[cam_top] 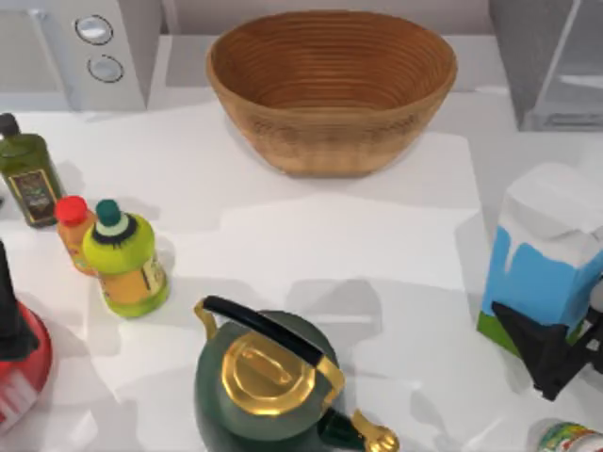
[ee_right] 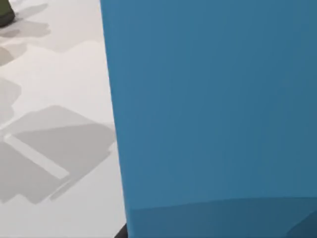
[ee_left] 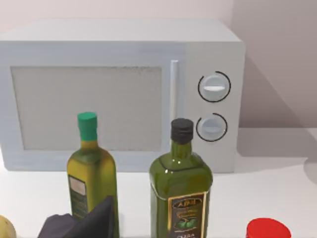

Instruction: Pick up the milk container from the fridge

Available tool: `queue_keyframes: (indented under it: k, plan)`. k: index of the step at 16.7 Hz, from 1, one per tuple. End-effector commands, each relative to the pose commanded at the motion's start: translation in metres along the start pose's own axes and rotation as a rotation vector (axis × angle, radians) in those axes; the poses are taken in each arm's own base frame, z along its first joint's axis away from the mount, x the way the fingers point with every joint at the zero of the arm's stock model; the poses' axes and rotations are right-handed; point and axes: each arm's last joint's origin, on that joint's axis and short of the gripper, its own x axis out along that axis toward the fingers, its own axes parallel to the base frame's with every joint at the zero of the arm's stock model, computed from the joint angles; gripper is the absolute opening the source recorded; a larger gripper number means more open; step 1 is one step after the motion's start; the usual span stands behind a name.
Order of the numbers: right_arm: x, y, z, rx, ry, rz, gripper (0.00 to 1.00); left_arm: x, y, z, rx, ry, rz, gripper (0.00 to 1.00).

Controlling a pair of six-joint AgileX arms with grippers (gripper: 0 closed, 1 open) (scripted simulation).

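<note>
Clearly your right gripper (cam_top: 556,353) sits low against the milk container (cam_top: 542,259), standing right of the basket (cam_top: 332,89); I cannot tell its grip. Expect thin, crushable walls: squeeze the flat blue sides gently.

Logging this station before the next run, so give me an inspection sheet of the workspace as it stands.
Surface: white table, shadowed patches.
Job's things: milk container at the table's right edge, outside the fridge at top right.
Clutter: wicker basket, green kettle, yellow-green bottle, orange bottle, olive oil bottles.
Grippers: right gripper at the carton's base; left arm at left edge.
Cables: nothing seen.
Surroundings: microwave at top left.
</note>
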Motion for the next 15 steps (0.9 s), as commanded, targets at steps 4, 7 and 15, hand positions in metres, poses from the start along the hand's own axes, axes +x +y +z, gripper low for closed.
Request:
queue_keyframes:
  k: [4, 7, 15]
  plan:
    - [0.0, 0.0, 0.0, 0.0, 0.0, 0.0, 0.6, 0.0, 0.0, 0.0, 0.0, 0.0, 0.0, 1.0]
    - [0.0, 0.0, 0.0, 0.0, 0.0, 0.0, 0.83, 0.0, 0.0, 0.0, 0.0, 0.0, 0.0, 1.0]
    - [0.0, 0.0, 0.0, 0.0, 0.0, 0.0, 1.0, 0.0, 0.0, 0.0, 0.0, 0.0, 0.0, 1.0]
